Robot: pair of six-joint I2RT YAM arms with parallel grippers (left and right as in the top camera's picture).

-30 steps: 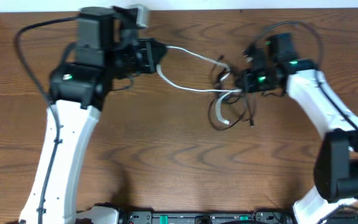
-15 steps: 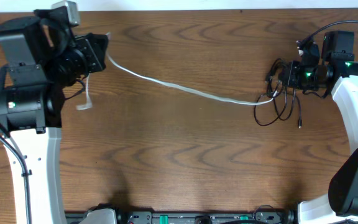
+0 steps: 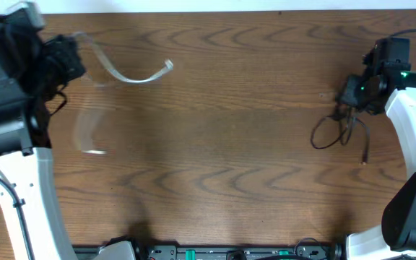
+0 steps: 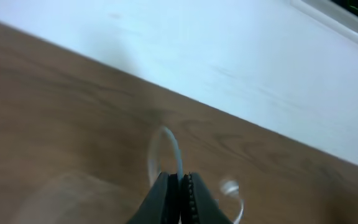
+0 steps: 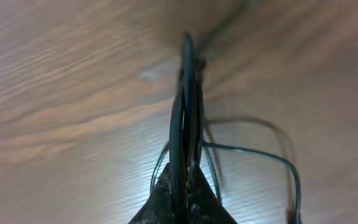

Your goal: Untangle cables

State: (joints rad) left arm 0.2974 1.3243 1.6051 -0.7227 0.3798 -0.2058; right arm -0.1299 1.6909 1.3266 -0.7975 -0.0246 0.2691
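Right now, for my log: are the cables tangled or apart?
Apart: white cable in the left gripper, black cable in the right gripper.

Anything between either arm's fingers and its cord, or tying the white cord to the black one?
Nothing visible. Left fingers are shut on the thin white cord, right fingers on the thin black looped cord; only bare brown wooden table lies between the two cords.

Blurred white cable curls far left; black cable loops far right.
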